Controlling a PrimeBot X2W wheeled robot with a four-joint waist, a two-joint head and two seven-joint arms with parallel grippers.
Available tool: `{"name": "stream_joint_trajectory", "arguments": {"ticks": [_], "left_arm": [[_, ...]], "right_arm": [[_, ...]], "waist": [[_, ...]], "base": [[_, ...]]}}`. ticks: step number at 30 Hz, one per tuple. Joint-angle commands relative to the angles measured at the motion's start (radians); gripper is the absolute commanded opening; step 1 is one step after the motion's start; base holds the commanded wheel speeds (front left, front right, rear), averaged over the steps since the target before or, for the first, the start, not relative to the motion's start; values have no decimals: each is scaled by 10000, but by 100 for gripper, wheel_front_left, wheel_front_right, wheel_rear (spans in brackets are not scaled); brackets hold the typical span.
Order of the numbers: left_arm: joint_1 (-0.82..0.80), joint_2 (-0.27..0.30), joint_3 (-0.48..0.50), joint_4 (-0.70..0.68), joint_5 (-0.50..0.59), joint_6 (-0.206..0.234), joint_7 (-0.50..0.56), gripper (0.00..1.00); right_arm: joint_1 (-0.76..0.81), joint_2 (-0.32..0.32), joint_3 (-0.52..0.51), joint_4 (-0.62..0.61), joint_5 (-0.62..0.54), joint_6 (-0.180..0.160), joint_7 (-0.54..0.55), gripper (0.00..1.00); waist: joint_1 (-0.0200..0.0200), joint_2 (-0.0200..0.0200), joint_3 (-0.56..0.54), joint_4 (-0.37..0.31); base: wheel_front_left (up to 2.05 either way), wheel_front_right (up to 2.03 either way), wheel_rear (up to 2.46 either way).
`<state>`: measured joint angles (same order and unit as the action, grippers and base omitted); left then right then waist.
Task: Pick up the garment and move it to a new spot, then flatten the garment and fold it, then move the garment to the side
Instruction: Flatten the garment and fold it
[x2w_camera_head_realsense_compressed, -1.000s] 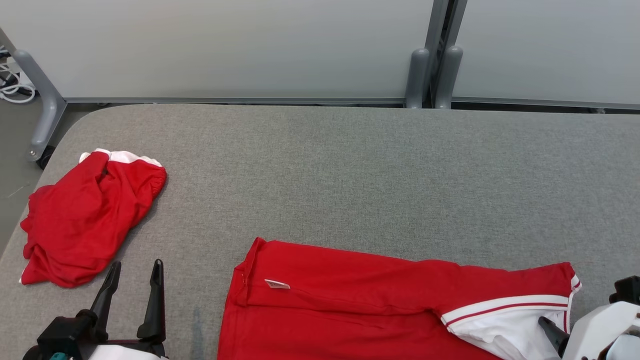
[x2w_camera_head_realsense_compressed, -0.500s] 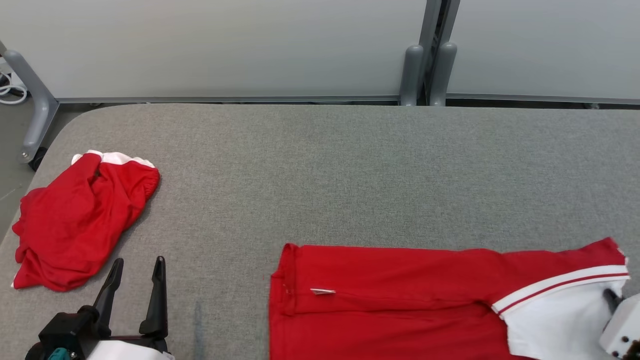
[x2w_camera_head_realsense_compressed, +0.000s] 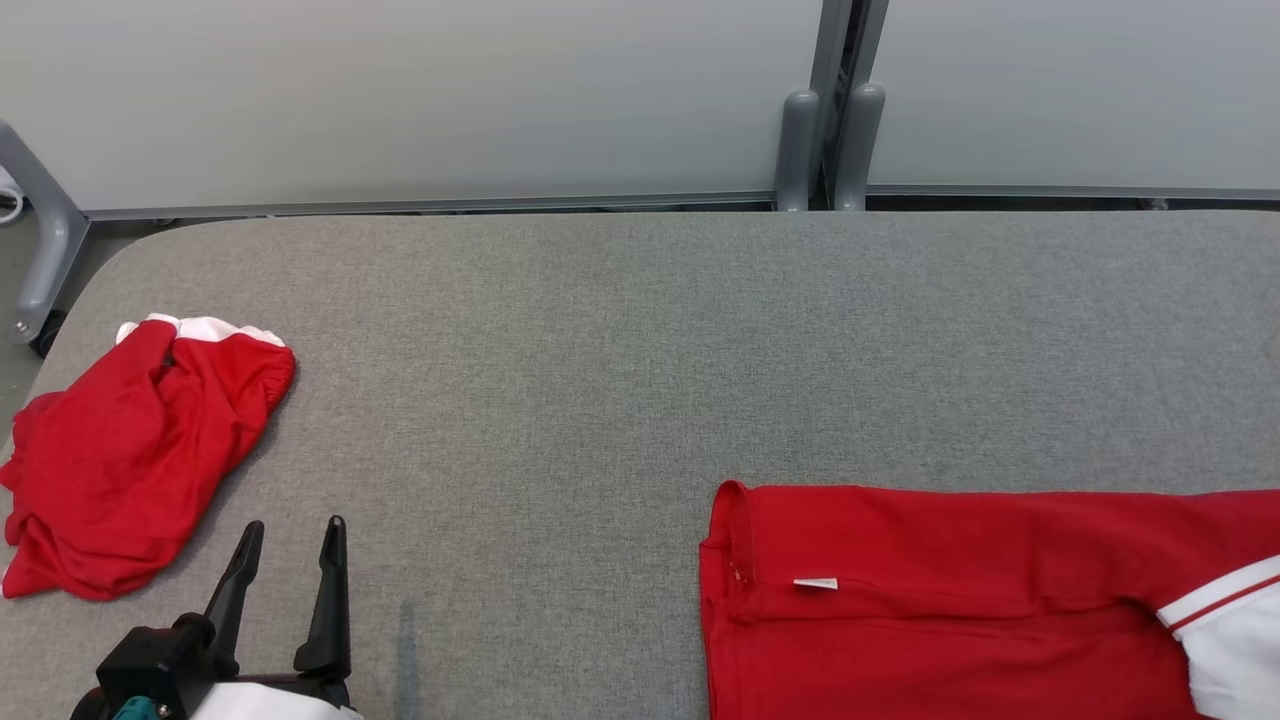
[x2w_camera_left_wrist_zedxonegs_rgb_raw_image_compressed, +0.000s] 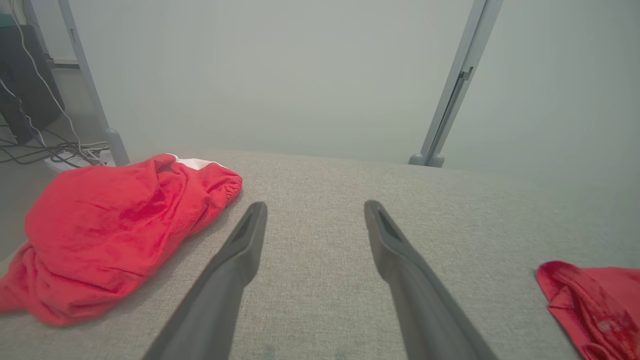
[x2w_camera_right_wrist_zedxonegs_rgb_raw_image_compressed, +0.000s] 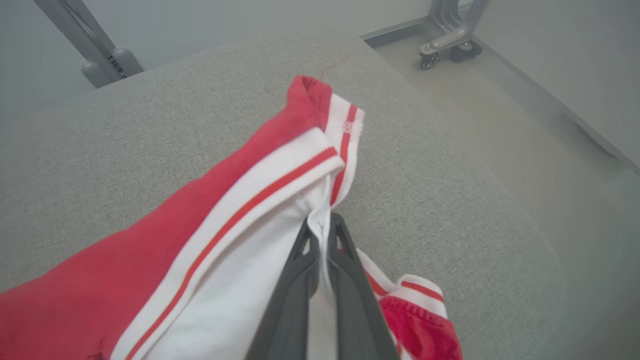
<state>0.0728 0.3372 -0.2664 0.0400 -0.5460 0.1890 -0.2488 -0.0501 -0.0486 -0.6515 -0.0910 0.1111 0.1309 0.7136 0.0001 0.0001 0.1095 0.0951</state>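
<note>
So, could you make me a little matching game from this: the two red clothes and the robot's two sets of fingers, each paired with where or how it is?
1. crumpled red cloth heap
2. flat red garment with a white striped panel
3. left fingers
4. right fingers

A. pinched shut on white fabric
B. spread apart, holding nothing
C. laid out at the near right
D. bunched at the far left

Pairs: 1-D, 2-C, 3-B, 4-A.

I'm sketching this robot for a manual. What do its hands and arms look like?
The left hand has two long, tapered black fingers on a black block with a teal accent, joined to a white forearm. The right hand has dark grey fingers with cut-out webbing near the tips.
</note>
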Motion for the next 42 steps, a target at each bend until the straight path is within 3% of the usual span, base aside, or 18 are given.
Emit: {"name": "stream_joint_trajectory", "arguments": {"ticks": [1, 6, 7, 8, 11, 18, 29, 37, 38, 39, 40, 42], "left_arm": [[-173, 41, 20, 34, -45, -22, -63, 100], [-207, 21, -15, 104, -81, -62, -58, 100], [-200, 11, -25, 137, -91, -62, -60, 100], [-200, 11, -25, 137, -91, -62, -60, 100], [-201, -13, -59, 168, -85, -64, -61, 100], [-261, -69, -141, 220, -118, -109, -81, 100], [-368, -156, -289, 411, -154, -228, -97, 100], [-383, -165, -397, 543, -142, -261, -92, 100], [-380, -169, -403, 543, -137, -258, -88, 100], [-373, -166, -411, 555, -138, -261, -91, 100], [-368, -162, -418, 566, -131, -261, -93, 100], [-332, -161, -425, 591, -144, -260, -95, 100]], "right_arm": [[193, -34, 272, -182, 287, 3, 217, 0], [755, -40, 1731, -825, 1482, 3, 794, 0], [1041, -38, 2680, -1120, 2195, 3, 853, 0], [1041, -38, 2680, -1120, 2195, 3, 853, 0], [1453, -35, 4263, -1414, 3063, 3, 821, 0], [1148, -49, 6780, -854, 3591, 3, 318, 0], [-638, -49, 8838, 1685, 4443, 3, -733, 0], [-1512, -49, 9433, 3446, 4789, 3, -1537, 0], [-1617, -49, 9504, 3586, 4917, 4, -1691, 6], [-1712, -48, 9621, 3748, 5085, 4, -1800, 49], [-1725, -45, 9722, 3916, 5346, 4, -1819, 100], [-1835, -34, 9960, 4129, 5892, 4, -1861, 100]], "waist": [[-1, -1, -6, -9], [-1, -1, -34, -20], [-1, -1, -65, -22], [-1, -1, -65, -22], [-1, -1, -101, 4], [-1, -1, -97, 148], [-1, -1, -67, 580], [-1, -1, -110, 829], [-1, -1, -116, 847], [-1, -1, -121, 863], [-1, -1, -132, 875], [-1, -1, -178, 877]], "base": [[0, 0, 0], [0, 0, 0], [0, 0, 0], [0, 0, 0], [0, 0, 0], [0, 0, 0], [0, 0, 0], [0, 0, 0], [0, 0, 0], [0, 0, 0], [0, 0, 0], [0, 0, 0]]}}
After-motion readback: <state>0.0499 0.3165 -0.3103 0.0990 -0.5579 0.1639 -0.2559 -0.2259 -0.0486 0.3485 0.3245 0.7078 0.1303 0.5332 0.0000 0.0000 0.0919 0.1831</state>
